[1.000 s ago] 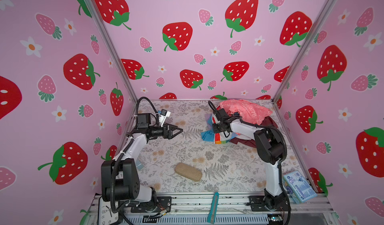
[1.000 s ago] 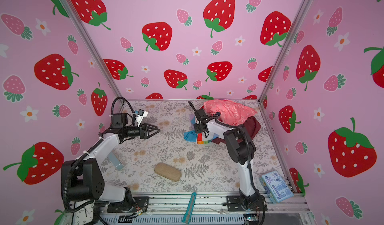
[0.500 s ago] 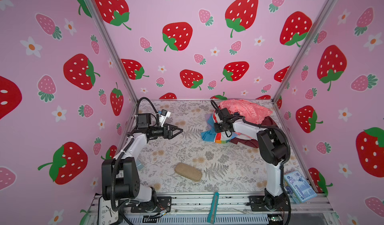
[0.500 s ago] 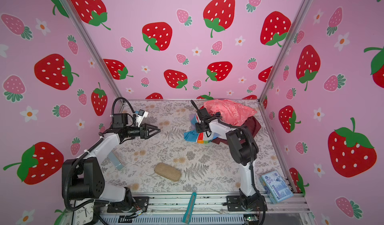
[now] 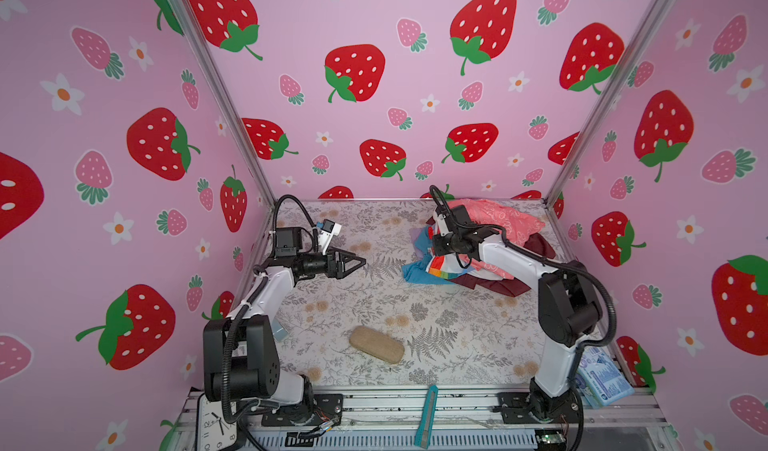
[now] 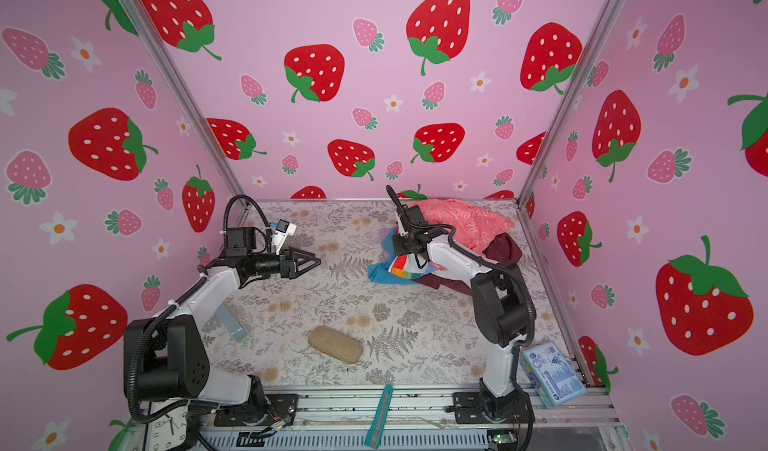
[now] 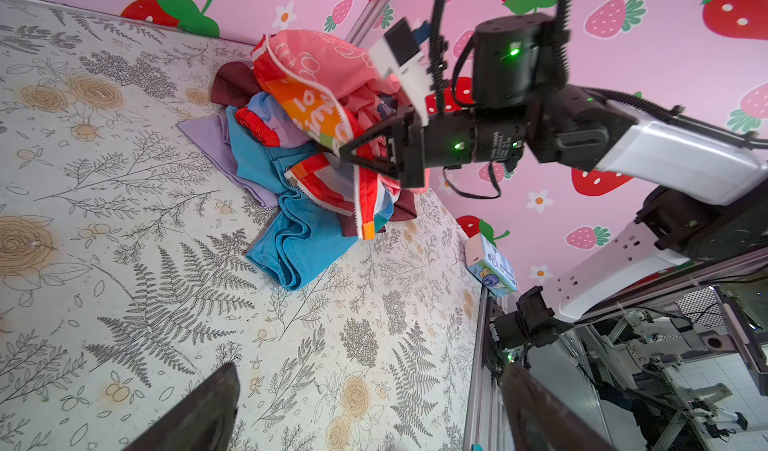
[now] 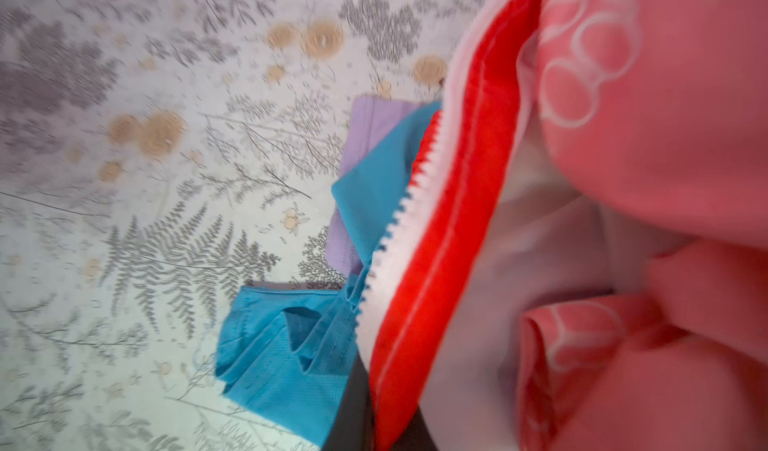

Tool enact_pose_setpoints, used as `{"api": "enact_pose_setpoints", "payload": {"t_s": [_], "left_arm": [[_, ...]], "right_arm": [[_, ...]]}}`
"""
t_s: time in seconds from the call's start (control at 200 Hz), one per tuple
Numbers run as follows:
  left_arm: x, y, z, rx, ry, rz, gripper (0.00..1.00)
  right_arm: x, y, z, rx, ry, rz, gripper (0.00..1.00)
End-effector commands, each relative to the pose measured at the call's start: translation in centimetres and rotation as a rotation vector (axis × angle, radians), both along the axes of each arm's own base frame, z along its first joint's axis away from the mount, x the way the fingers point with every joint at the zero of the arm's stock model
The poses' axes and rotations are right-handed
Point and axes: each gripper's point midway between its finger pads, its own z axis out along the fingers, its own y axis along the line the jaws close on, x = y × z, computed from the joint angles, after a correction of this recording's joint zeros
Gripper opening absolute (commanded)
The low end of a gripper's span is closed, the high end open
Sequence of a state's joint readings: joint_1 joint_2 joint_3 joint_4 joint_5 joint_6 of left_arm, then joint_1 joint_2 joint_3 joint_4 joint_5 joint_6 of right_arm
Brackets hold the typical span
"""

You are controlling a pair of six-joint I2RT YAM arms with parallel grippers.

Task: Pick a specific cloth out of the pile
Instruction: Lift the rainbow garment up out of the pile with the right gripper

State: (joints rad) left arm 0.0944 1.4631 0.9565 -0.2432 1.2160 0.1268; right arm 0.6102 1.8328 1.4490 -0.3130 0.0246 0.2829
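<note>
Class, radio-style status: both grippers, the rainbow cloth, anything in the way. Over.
Left gripper open, clear of the pile. Right gripper shut on the cloth. Salmon-pink cloth lies partly on it.

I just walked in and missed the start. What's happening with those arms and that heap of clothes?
The right gripper is shut on the cloth, the white one with the red-orange border and rainbow patches, at the front of the pile. The cloth is not yet pulled free of the other fabrics. The left gripper hangs open above the floral table, holding nothing. A tan case lies apart near the front.
</note>
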Motion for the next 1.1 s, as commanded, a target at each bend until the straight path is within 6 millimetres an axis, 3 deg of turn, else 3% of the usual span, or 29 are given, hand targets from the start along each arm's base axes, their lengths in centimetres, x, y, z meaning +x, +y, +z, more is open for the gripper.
{"api": "enact_pose_setpoints", "payload": {"t_s": [0.0, 0.635, 1.096], "left_arm": [[0.3, -0.1, 1.5, -0.02, -0.044, -0.024, 0.99], [0.2, -0.3, 2.3, -0.024, -0.056, -0.023, 0.99], [0.3, -0.3, 2.8, -0.022, -0.068, -0.02, 0.99]], "right_arm": [[0.2, 0.0, 7.1, 0.054, -0.136, 0.021, 0.0], [-0.2, 0.2, 27.6, 0.195, -0.543, 0.097, 0.0], [-1.2, 1.2, 36.8, 0.286, -0.732, 0.186, 0.0]]}}
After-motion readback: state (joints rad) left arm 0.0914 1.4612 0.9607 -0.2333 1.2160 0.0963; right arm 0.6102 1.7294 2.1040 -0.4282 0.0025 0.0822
